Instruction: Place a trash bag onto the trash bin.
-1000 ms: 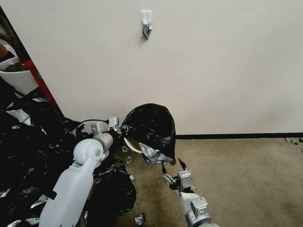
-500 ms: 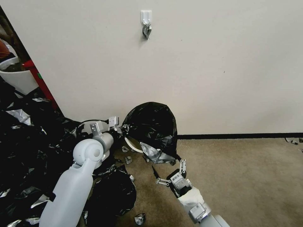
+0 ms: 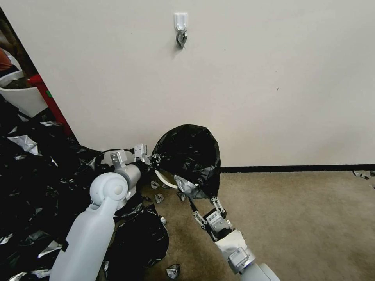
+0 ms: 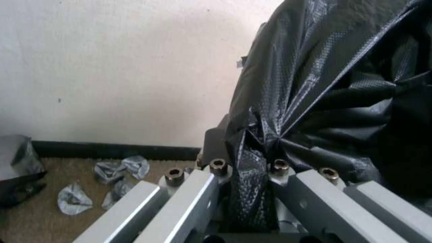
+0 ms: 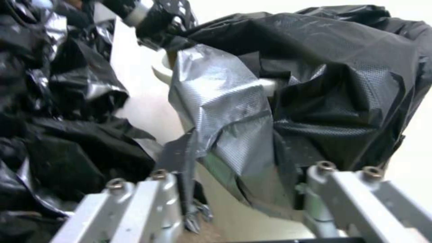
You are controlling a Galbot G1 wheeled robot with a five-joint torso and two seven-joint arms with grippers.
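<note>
Carpet underfoot: trash bag [image 3: 189, 154] hides most of trash bin [image 3: 166, 178]; left pincer [image 3: 153, 159] pinches it, right pincer [image 3: 204, 203] spread.

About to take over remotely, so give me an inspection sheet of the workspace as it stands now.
Surface: tan carpet, against a white wall.
Job's things: trash bag draped over the trash bin; cream rim exposed on the near side.
Clutter: black plastic heap on the left; silver scraps on the carpet.
Grippers: left gripper shut on the trash bag's edge; right gripper open at the bag's lower edge.
Cables: black cable by the left wrist.
Surroundings: wall hook; white tub at far left.
</note>
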